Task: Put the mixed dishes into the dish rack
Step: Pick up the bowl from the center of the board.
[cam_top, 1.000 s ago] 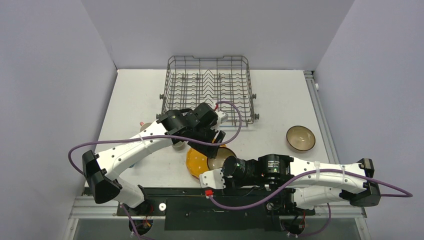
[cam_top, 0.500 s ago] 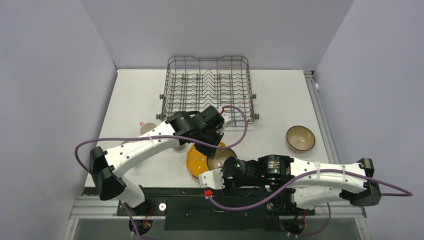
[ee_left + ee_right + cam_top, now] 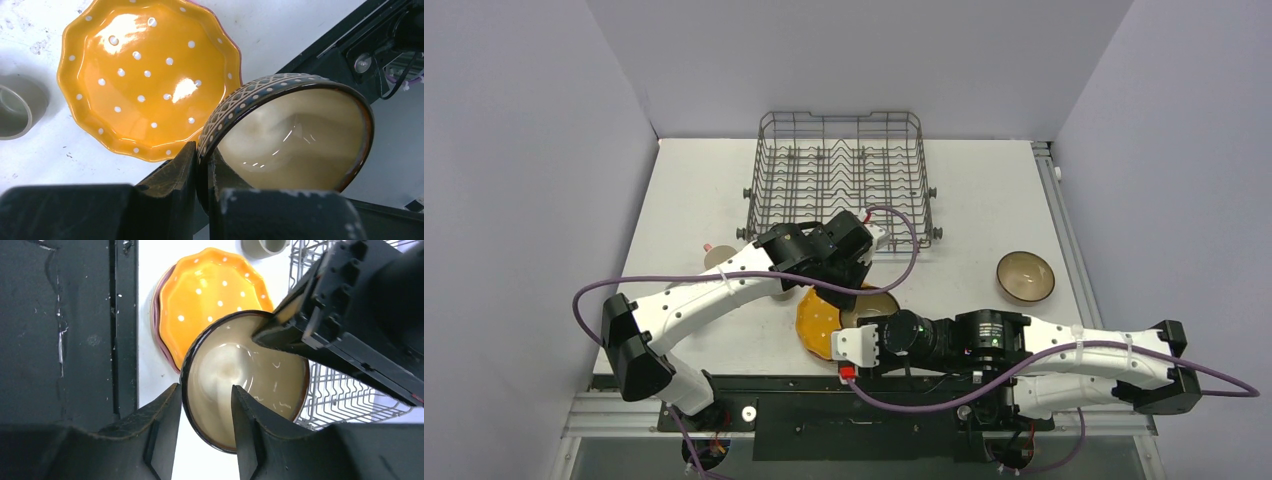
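Glossy orange-yellow glaze with white dots covers the scalloped plate (image 3: 145, 75), which lies stacked on another plate on the white surface (image 3: 694, 190) just in front of the grey wire dish rack (image 3: 839, 165). Over the plate's edge sits the dark brown bowl (image 3: 295, 135), tilted, lattice-patterned outside and smooth cream inside. My left hand (image 3: 202, 160) is clamped on its rim, one finger inside and one outside. My right hand (image 3: 205, 405) is spread, fingers straddling the opposite rim; I cannot tell whether they touch it.

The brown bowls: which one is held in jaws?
The bowl nearest the orange plate, rim pinched by the left arm's jaws; the other bowl sits free at right.
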`<state>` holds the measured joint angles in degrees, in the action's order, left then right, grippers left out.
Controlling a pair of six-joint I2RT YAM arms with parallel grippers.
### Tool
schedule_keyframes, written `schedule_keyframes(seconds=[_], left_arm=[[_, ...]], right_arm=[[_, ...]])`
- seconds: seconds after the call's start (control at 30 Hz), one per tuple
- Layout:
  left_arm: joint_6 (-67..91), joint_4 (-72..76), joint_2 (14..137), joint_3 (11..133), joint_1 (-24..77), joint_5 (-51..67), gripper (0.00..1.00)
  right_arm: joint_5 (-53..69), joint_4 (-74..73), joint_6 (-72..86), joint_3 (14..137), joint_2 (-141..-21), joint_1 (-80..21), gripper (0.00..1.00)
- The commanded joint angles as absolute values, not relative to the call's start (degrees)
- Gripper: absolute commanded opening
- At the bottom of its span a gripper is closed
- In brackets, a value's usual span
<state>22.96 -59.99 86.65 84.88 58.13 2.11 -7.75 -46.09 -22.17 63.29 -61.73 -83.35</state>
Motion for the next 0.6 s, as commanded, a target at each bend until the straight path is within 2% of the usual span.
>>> schedule_keyframes(seconds=[0.0, 0.2, 0.37, 0.57], left_arm=[[24.4, -56.1, 83.1, 84.8, 57.8, 0.6, 0.0], [26.3, -54.1, 80.4, 82.7, 55.1, -1.5, 0.0], [28.1, -51.2, 76.6, 79.8, 52.3, -2.1, 0.0], [30.6, -44.7, 71.3, 74.6, 48.1, -0.2, 0.0]], right_arm=[[-14.2, -41.7, -19.9, 63.0, -58.5, -83.3, 0.38], [-19.2, -41.6, -14.6, 61.7, -53.9, -81.0, 0.42], [-31.5, -41.5, -8.0, 61.8, -51.9, -77.4, 0.46], [-30.6, -42.0, 5.4, 64.5, -52.0, -68.0, 0.5]])
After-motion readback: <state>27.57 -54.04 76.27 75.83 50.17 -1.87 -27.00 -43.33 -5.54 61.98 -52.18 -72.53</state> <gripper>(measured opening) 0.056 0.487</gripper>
